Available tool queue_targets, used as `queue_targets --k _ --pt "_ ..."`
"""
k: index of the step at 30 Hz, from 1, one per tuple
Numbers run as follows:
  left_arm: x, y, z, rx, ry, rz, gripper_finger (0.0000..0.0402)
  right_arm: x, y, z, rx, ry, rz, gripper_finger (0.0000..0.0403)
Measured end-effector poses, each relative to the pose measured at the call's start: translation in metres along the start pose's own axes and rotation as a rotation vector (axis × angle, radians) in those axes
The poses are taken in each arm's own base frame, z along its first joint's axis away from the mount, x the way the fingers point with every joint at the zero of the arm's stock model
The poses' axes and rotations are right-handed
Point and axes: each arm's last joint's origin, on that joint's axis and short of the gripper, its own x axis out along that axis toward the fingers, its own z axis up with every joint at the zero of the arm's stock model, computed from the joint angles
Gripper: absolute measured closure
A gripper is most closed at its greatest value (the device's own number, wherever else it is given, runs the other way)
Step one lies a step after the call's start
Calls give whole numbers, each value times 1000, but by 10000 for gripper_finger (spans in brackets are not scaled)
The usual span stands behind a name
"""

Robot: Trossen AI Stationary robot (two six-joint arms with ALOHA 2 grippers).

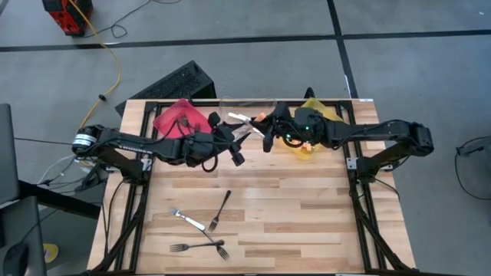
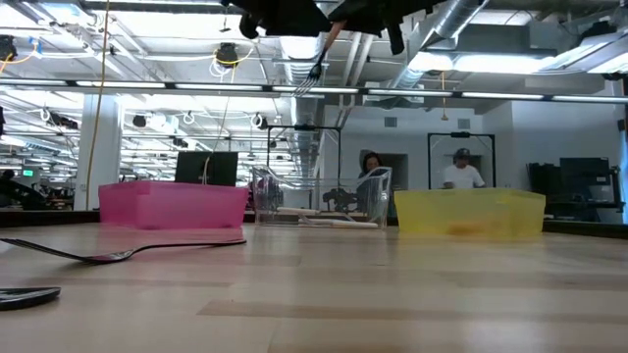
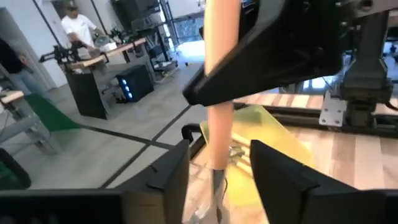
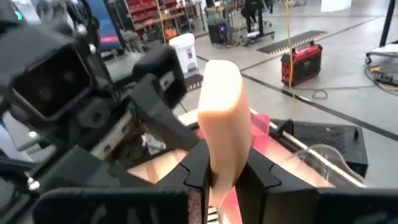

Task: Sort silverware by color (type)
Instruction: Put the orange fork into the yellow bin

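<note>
**A:** Where is there room on the table (image 1: pixel 307 230)?

**B:** Seen from above, the boards from the centre round through 3 to 5 o'clock are bare wood, right to the edge. Three bins line the 12 o'clock edge: the red bin (image 1: pixel 170 115) at 11, the clear bin (image 1: pixel 249 102) at 12 and the yellow bin (image 1: pixel 326 113) at 1. Both arms stretch across that strip from the two sides and meet above the clear bin.

**A:** And the piece in hand?

**B:** An orange-handled fork (image 4: pixel 221 118) is held high off the wood, tines slanting down, in front of the clear bin. The right gripper (image 4: pixel 227 165) is clenched on the handle. The left gripper (image 3: pixel 219 163) has its jaws spread to either side of the fork's metal neck. I see a gap on both sides, so it is not gripping.

**A:** What is on the boards?

**B:** Four loose forks, all around 7 o'clock, near the front edge and well apart from the bins. One is a silver fork (image 1: pixel 189 219). Just beside it is a dark fork (image 1: pixel 221 209), their ends close together. Nearer the edge are a second dark fork (image 1: pixel 186 247) and a third (image 1: pixel 217 248), which cross each other.

**A:** And in the bins?

**B:** There is dark metal in the red bin and something pale in the clear one. I cannot count either, and the arm hides most of the yellow bin.

**A:** Anyone nearby?

**B:** Two people are far behind the table.
</note>
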Motion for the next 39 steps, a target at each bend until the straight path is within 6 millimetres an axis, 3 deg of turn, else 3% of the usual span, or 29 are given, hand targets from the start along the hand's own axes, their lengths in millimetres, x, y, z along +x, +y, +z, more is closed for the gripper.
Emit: queue_targets --k 6,13,20,24,26,30,35,39 --pt "-6 1 -3 15 54 -38 197 -2 -14 -3 -6 67 -89 331" --pt "-16 10 -2 21 106 9 185 -17 -40 5 47 139 -176 331" --pt "-38 30 8 8 128 49 192 -79 -93 26 210 173 -261 331" --pt "-49 41 16 -28 102 53 193 -119 -117 29 242 87 -311 331" --pt "-53 44 19 -31 90 50 193 -134 -127 22 287 63 -309 331" --pt "-57 48 22 -45 71 17 193 -148 -149 -10 401 96 -295 331" --pt "-57 48 23 -43 71 6 194 -148 -171 -53 518 97 -310 331" --pt "-57 48 23 -43 71 6 194 -149 -181 -76 535 95 -345 331"
